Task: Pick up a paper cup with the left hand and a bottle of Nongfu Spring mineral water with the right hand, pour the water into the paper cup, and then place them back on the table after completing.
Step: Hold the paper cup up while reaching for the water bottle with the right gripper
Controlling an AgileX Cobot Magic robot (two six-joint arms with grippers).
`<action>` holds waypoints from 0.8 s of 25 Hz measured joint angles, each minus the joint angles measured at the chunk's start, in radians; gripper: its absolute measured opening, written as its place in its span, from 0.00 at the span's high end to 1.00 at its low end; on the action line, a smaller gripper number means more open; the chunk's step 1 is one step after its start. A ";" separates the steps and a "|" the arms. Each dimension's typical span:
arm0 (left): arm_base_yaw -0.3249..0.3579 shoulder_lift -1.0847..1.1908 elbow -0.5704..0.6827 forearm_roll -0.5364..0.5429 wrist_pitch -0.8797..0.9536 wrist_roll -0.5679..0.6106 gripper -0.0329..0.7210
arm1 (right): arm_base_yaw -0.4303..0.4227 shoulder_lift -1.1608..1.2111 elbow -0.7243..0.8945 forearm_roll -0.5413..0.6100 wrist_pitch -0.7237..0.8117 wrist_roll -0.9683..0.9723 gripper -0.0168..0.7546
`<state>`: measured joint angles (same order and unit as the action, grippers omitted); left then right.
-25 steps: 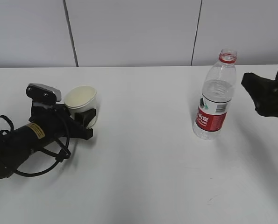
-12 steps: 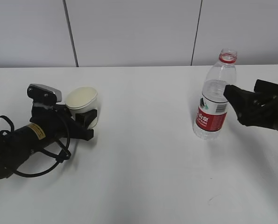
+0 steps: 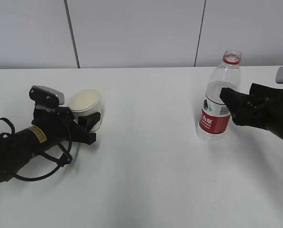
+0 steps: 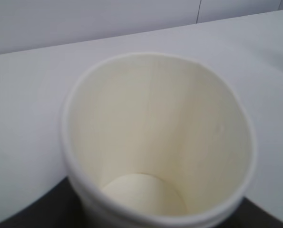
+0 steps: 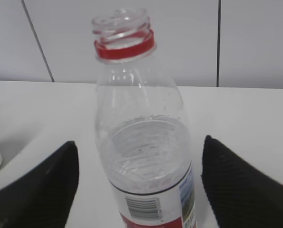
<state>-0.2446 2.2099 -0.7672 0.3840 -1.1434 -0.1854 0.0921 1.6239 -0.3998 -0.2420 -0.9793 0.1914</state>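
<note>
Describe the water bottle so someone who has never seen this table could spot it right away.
On the white table, look to the right side, just in front of the right hand. The bottle stands upright there: clear plastic, partly filled with water, no cap. Its red neck ring and red label set it apart from the plain paper cup on the left.

The bottle (image 3: 218,102), standing between the open jaws of the right hand (image 5: 139,183), bore a red label (image 3: 214,122) with white characters too small to read; its barcode (image 5: 143,207) numbers were illegible.
</note>
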 joint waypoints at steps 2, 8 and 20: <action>0.000 0.000 0.000 0.000 0.000 0.000 0.47 | 0.000 0.025 -0.015 0.002 -0.004 0.000 0.21; 0.000 0.000 0.000 0.001 0.000 -0.001 0.47 | 0.000 0.098 -0.051 0.004 -0.050 0.000 0.21; 0.000 0.000 0.000 0.001 0.000 -0.001 0.47 | 0.000 0.247 -0.136 0.004 -0.123 0.002 0.20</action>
<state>-0.2446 2.2099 -0.7672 0.3847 -1.1434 -0.1863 0.0921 1.8709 -0.5361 -0.2379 -1.1024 0.1932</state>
